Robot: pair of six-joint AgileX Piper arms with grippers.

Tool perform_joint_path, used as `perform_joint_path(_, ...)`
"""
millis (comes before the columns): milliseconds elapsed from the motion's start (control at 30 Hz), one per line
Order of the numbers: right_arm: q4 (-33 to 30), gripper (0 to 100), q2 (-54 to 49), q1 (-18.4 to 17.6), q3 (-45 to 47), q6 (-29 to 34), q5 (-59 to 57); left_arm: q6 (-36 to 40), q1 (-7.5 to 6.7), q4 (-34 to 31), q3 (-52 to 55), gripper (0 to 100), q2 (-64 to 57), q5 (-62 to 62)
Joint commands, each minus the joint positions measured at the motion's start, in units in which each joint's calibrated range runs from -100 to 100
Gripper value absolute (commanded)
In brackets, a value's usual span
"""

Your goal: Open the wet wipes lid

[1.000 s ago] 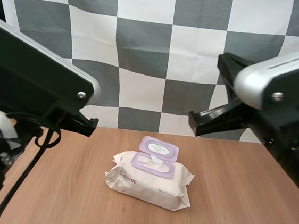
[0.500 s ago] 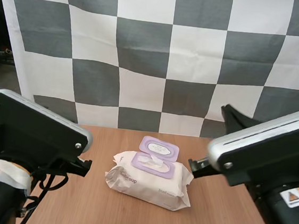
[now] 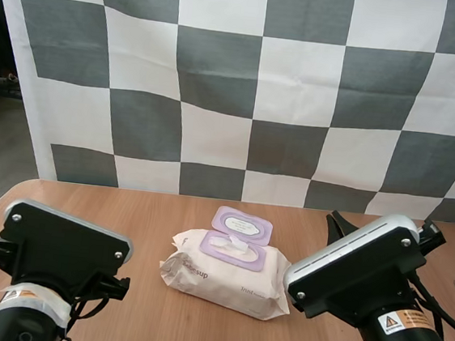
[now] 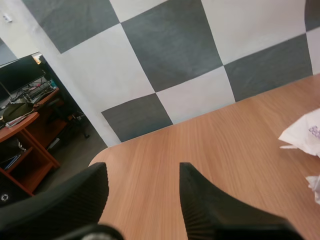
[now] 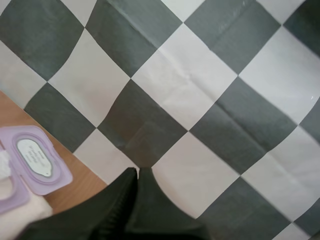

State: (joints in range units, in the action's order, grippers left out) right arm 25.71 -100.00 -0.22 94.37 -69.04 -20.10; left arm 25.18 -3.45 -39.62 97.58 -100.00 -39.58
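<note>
High view: behind and above both arm bases, facing forward and down over the light-brown wooden worktop [image 3: 158, 212].
Left wrist view: low, near the worktop's left side, looking past the left fingers [image 4: 210, 205] to its far edge.
Right wrist view: tilted up toward the far side.
All three share the white soft pack of wet wipes with lilac flip lid [image 3: 229, 275].

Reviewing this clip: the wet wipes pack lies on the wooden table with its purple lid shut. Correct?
Not quite. The purple lid is open, flipped back off the opening, as the high view shows. The wet wipes pack does lie on the wooden table.
</note>
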Motion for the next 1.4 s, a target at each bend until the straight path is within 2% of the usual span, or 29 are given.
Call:
perform_joint_path(0,5.65,4,0.0,0.75,0.18,14.44,-5.28,3.79,-0.05,0.74,0.01,73,0.0,-0.07)
perform_joint_path(100,5.65,4,0.0,1.44,0.18,20.03,-13.55,7.29,-0.05,0.74,0.01,73,0.0,-0.28)
perform_joint_path(233,3.96,4,0.0,1.66,0.18,23.08,-18.14,9.74,0.03,4.87,0.01,73,0.0,1.3)
perform_joint_path(300,2.39,4,0.0,1.77,0.18,24.21,-19.29,7.6,0.03,10.88,0.01,73,0.0,1.66)
perform_joint_path(367,-3.86,5,0.0,2.5,0.85,30.91,-19.5,2.74,0.03,17.8,0.61,73,0.0,2.59)
perform_joint_path(467,-7.68,9,0.0,3.07,2.04,32.54,-19.11,-4.06,0.03,26.79,2.42,73,0.0,7.34)
perform_joint_path(500,-11.62,19,0.0,3.74,3.99,33.3,-16.47,-8.41,0.03,31.47,2.42,73,0.0,9.79)
perform_joint_path(567,-12.0,32,0.0,4.13,5.63,33.39,-13.13,-9.49,0.03,33.41,2.42,73,0.0,9.62)
perform_joint_path(767,-7.8,75,0.0,5.21,5.63,33.64,-10.54,-13.49,0.03,38.62,2.42,73,0.0,9.95)
perform_joint_path(867,-6.71,86,0.0,5.29,5.63,33.64,-11.86,-14.28,0.03,39.62,2.42,73,0.0,10.09)
perform_joint_path(1067,-6.71,86,0.0,5.29,5.63,33.64,-13.62,-14.4,0.03,38.77,2.42,73,0.0,9.76)
perform_joint_path(1167,-6.71,79,0.0,5.29,5.63,33.64,-13.62,-14.52,0.03,38.27,2.42,73,0.0,9.71)
perform_joint_path(1233,-5.81,64,0.0,5.29,5.63,33.64,-13.62,-14.52,0.03,38.15,2.42,73,0.0,9.71)
perform_joint_path(1367,-0.25,23,0.0,5.29,5.63,33.64,-15.06,-14.52,0.1,38.17,2.42,73,0.0,9.56)
